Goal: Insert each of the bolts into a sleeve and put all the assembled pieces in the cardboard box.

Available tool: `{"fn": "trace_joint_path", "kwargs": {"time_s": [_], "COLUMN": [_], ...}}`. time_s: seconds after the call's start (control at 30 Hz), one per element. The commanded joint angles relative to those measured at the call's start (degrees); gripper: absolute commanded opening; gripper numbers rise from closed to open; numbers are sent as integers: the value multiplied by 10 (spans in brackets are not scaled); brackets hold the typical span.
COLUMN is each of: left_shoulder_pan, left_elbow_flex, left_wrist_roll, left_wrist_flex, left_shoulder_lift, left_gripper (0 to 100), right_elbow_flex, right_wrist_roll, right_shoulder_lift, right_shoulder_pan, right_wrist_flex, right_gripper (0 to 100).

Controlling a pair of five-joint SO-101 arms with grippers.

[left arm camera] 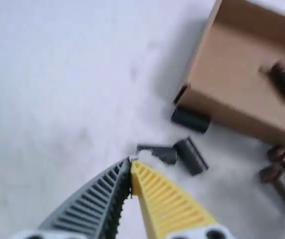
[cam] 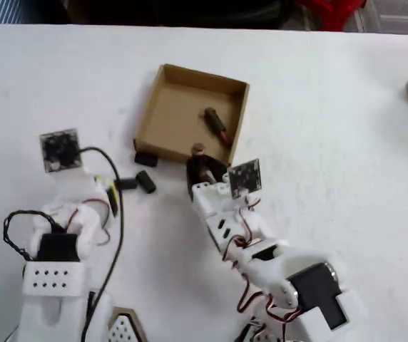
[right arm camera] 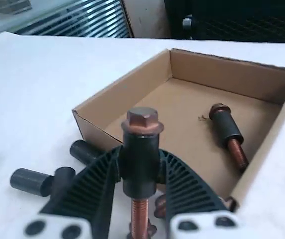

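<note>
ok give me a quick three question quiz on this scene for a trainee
1. True or false: the cardboard box holds one assembled piece.
2. The right gripper is shut on: A) a bare sleeve B) a bolt in a sleeve C) nothing.
3. Fill in: ___ loose sleeves lie outside the box.
Key: 1 true; 2 B; 3 three.
</note>
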Motion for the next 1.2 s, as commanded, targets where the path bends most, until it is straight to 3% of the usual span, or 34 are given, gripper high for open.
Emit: {"fn": "trace_joint_path", "kwargs": {"time_s": [0.0, 0.17, 0.27, 0.43, 0.6, 0.87, 1.17], "left_shoulder_pan": [-6, -15, -16, -15, -15, -15, -15], "left_elbow_flex": [43, 132, 144, 146, 146, 146, 146], "left_wrist_roll": [-24, -26, -71, -110, -109, -109, -109], "left_wrist_flex": [15, -47, -57, -32, -33, -31, -31], "left_shoulder_lift": [-7, -8, -11, -11, -11, -11, -11], "left_gripper": [24, 27, 26, 25, 26, 26, 26], "right_elbow_flex": [-40, -40, -47, -117, -253, -418, -676], "right_wrist_roll": [6, 6, 6, 6, 6, 11, 93], "right_shoulder_lift": [-47, -113, -171, -241, -222, -120, 56], "right_shoulder_pan": [29, 30, 30, 36, 43, 44, 52], "right_wrist_flex": [64, 137, 226, 467, 670, 759, 904], "right_gripper": [17, 18, 18, 18, 18, 18, 18]}}
